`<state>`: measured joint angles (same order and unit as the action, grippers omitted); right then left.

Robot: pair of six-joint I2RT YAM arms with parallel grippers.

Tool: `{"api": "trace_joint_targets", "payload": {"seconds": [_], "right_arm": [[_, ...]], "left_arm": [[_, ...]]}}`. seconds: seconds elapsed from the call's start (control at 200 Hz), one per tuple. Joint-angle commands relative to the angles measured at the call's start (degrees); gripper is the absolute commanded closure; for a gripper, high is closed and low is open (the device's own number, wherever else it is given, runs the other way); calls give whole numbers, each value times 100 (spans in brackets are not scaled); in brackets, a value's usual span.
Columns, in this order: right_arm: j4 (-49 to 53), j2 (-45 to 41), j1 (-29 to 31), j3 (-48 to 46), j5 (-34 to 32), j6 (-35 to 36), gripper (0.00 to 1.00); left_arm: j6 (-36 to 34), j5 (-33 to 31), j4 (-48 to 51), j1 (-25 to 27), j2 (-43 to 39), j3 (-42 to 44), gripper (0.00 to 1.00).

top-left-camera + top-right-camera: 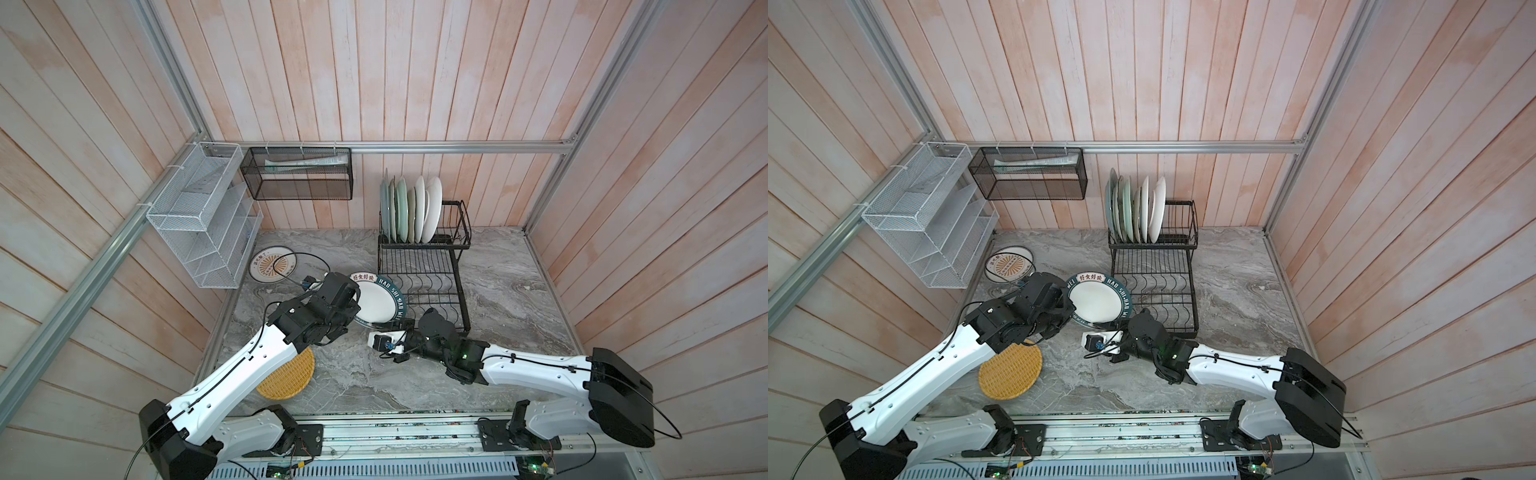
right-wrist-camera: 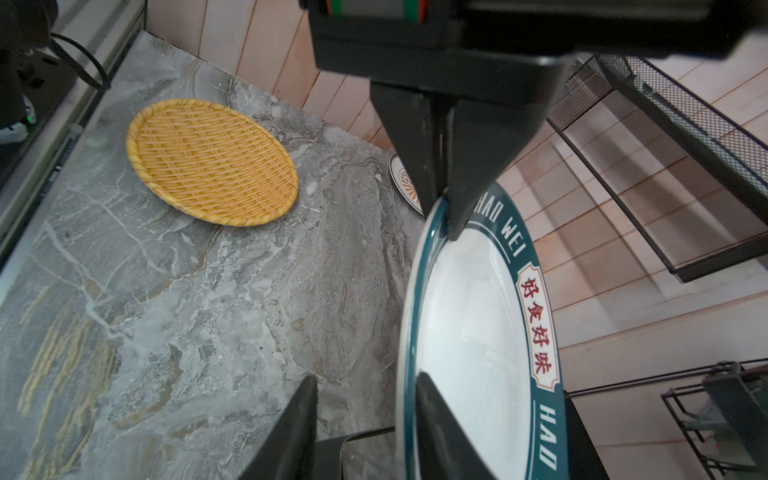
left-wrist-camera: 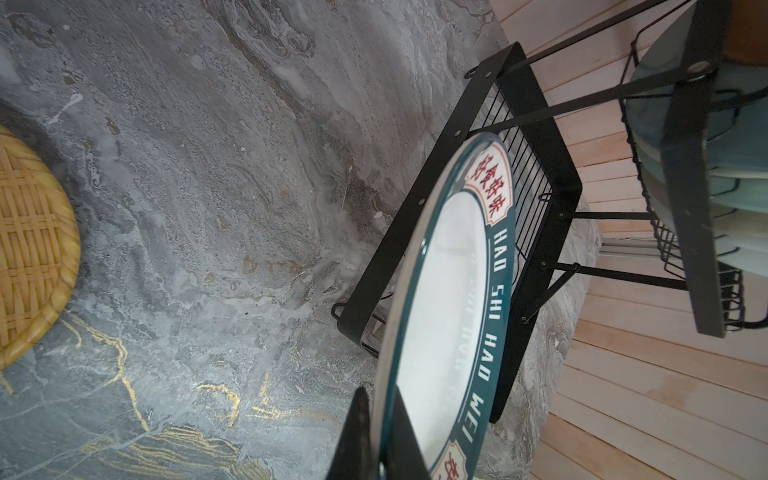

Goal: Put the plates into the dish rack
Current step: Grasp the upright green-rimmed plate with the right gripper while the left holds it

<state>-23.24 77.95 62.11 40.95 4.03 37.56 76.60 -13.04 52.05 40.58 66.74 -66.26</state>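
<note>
Teal-rimmed white lettered plate [image 1: 376, 305] tilted at black wire dish rack [image 1: 419, 246] lower tier, front-left corner. Pale plates [image 1: 415, 208] upright in upper tier. White sunburst plate [image 1: 272, 266] and yellow woven plate [image 1: 291, 378] flat.

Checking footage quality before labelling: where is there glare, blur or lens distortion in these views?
In both top views, wide-angle distortion splays the wall planks. In the left wrist view, the teal-rimmed plate has sharp lettering, while the dish rack looks soft at its upper tier near the lens. In the right wrist view, the plate's white centre shows glare and the left gripper looms dark.
</note>
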Motion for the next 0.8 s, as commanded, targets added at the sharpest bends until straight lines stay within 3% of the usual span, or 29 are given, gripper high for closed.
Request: {"api": "trace_joint_targets", "payload": {"seconds": [0.0, 0.19, 0.29, 0.4, 0.45, 0.495, 0.525, 0.56, 0.57, 0.795], "right_arm": [[125, 165, 21, 239, -203, -106, 70], [205, 349, 19, 462, -537, -271, 82], [321, 413, 16, 567, -597, -318, 100], [316, 309, 13, 545, -438, -455, 100], [160, 167, 4, 452, -333, -572, 100], [-8, -8, -25, 333, -290, -698, 100], [-110, -135, -50, 257, -297, -815, 100], [-193, -287, -96, 177, -298, -967, 100], [-205, -324, -107, 159, -302, -1009, 100], [-381, -1447, -440, -281, -290, -2414, 100]], "left_arm": [[102, -138, -99, 30, -134, -133, 100], [115, -105, -98, 33, -159, -127, 100], [112, -76, -133, 38, -179, -98, 100], [-34, -107, -249, 38, -291, -24, 99], [-161, -96, -391, 38, -401, 72, 87], [-293, -107, -514, 29, -531, 165, 67], [-405, -130, -589, 34, -627, 225, 45], [-565, -169, -666, 14, -758, 300, 7], [-617, -189, -693, 23, -794, 314, 2], [-2687, -163, -1379, -41, -2393, 775, 0]]}}
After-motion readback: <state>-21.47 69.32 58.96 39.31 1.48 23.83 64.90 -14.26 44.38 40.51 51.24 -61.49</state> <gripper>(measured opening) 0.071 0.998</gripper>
